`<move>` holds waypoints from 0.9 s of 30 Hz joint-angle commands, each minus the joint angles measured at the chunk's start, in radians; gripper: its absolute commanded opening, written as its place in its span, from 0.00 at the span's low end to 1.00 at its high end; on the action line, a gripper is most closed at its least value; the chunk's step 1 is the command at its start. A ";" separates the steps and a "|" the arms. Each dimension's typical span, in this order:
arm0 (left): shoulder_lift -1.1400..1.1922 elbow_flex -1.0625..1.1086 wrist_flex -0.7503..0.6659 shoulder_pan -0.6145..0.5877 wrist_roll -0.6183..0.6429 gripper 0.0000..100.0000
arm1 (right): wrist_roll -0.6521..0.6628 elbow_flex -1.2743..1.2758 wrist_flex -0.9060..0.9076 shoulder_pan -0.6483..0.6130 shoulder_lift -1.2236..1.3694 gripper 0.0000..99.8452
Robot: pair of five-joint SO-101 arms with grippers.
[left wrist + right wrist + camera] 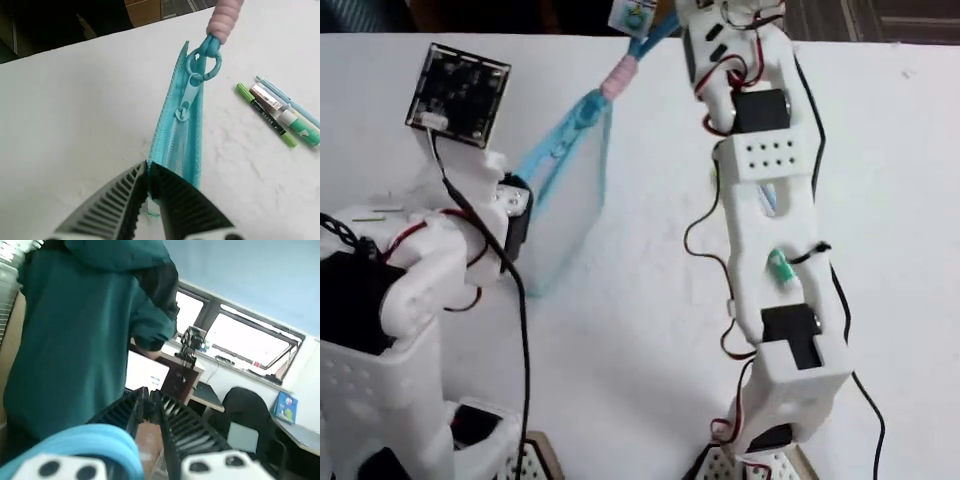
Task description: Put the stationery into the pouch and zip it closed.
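The translucent blue pouch (570, 170) stands on its edge with the zip upward. My left gripper (148, 172) is shut on the pouch's near end (175, 160). The zip slider (183, 111) sits partway along, and its pull hangs from a blue ring (206, 62) with a pink strap (224, 15) rising from it. Between slider and gripper the zip looks parted. Several pens (280, 112) lie on the table beside the pouch. My right gripper (150, 402) is shut, raised and pointing into the room, with a blue band (95, 440) near its base. The strap (620, 72) runs toward it.
The right arm (775, 250) stretches up the table's right half, covering most of the pens; green and blue bits (778, 265) peek through it. The left arm's base (380, 330) fills the near left. A person in a teal top (85, 330) stands beyond the table.
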 commanded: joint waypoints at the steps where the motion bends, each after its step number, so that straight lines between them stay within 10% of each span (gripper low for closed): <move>1: -0.028 -0.031 0.002 -0.081 -0.035 0.02 | 0.014 -0.040 0.008 0.077 -0.002 0.02; 27: -0.087 0.133 0.003 -0.148 -0.055 0.02 | 0.017 -0.043 0.306 0.216 0.097 0.02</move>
